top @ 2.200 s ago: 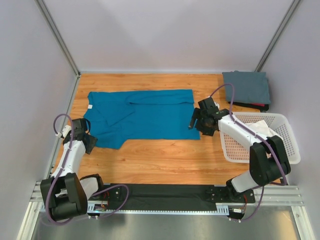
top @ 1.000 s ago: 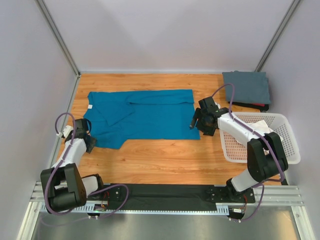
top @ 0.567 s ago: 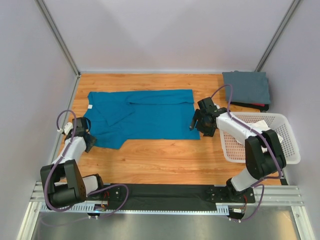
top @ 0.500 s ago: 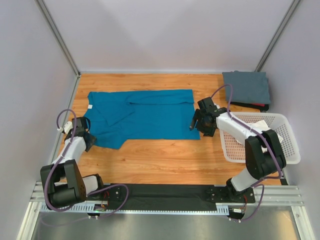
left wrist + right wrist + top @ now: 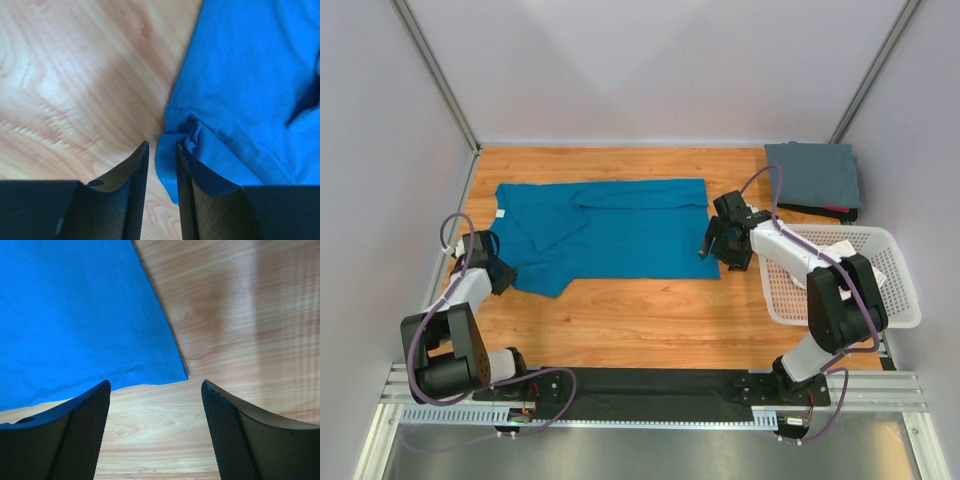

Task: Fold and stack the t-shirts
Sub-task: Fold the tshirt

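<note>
Closing left gripper [image 5: 161,147]: we see its jaws drawn nearly together on the near-left edge of the bright teal-blue cloth t-shirt [image 5: 610,225], and the cloth bunches at the fingertips. About two seconds ago this gripper sat just short of that edge, so it has crept in to take hold.
Right gripper [image 5: 155,385]: jaws spread wide over the shirt's near-right hem corner, gripping nothing. It has barely shifted.
Teal-blue shirt: spread on the wooden table [image 5: 640,310], a flap apparently folded over along its far side, unmoved.
Folded slate grey t-shirt [image 5: 812,173]: far right corner.
White plastic lattice basket [image 5: 900,300]: right side, a white t-shirt [image 5: 847,250] lying inside.
Meaning: we judge no corner secured yet. The right jaws must grip theirs before the next fold.
</note>
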`<state>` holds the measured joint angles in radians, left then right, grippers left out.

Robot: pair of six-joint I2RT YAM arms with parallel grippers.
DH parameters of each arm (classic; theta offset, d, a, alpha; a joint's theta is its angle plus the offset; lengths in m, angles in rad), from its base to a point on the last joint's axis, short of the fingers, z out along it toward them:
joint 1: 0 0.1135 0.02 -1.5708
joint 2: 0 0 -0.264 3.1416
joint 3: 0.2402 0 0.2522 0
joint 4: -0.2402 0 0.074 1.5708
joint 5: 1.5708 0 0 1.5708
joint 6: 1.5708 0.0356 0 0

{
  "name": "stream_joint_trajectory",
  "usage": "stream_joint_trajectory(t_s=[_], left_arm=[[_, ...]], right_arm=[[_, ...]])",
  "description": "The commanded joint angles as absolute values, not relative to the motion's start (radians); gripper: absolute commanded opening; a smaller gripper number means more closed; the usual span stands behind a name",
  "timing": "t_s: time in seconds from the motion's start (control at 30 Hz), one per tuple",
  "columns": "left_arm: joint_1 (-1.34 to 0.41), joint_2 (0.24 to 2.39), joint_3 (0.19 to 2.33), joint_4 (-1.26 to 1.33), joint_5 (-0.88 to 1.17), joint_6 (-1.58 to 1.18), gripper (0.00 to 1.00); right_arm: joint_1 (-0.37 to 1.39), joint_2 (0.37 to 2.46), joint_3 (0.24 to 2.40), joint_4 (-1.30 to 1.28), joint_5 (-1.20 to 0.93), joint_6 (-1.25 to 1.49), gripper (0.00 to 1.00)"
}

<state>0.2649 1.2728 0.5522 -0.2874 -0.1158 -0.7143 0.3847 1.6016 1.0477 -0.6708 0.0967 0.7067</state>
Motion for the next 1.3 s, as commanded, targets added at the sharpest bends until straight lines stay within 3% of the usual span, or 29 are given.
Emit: stream_joint_trajectory(t_s=[0.0, 0.13, 0.2, 0.37, 0.9, 1.27], left_arm=[[0.282, 1.317, 0.597, -0.247, -0.055, -0.672, 0.34], [0.293, 1.365, 0.623, -0.259, -0.037, -0.669, 0.27], [0.301, 1.371, 0.626, -0.262, -0.035, -0.672, 0.16], [0.308, 1.359, 0.620, -0.262, -0.041, -0.676, 0.00], [0.305, 0.976, 0.577, -0.512, -0.182, -0.857, 0.00], [0.305, 0.917, 0.548, -0.534, -0.187, -0.887, 0.00]], right_arm=[[0.384, 1.615, 1.098, -0.678, 0.123, 0.689, 0.75], [0.383, 1.624, 1.111, -0.684, 0.124, 0.690, 0.75], [0.382, 1.624, 1.114, -0.689, 0.127, 0.692, 0.75], [0.383, 1.631, 1.112, -0.695, 0.129, 0.696, 0.75], [0.383, 1.660, 1.118, -0.667, 0.124, 0.741, 0.73], [0.394, 1.712, 1.117, -0.693, 0.115, 0.792, 0.70]])
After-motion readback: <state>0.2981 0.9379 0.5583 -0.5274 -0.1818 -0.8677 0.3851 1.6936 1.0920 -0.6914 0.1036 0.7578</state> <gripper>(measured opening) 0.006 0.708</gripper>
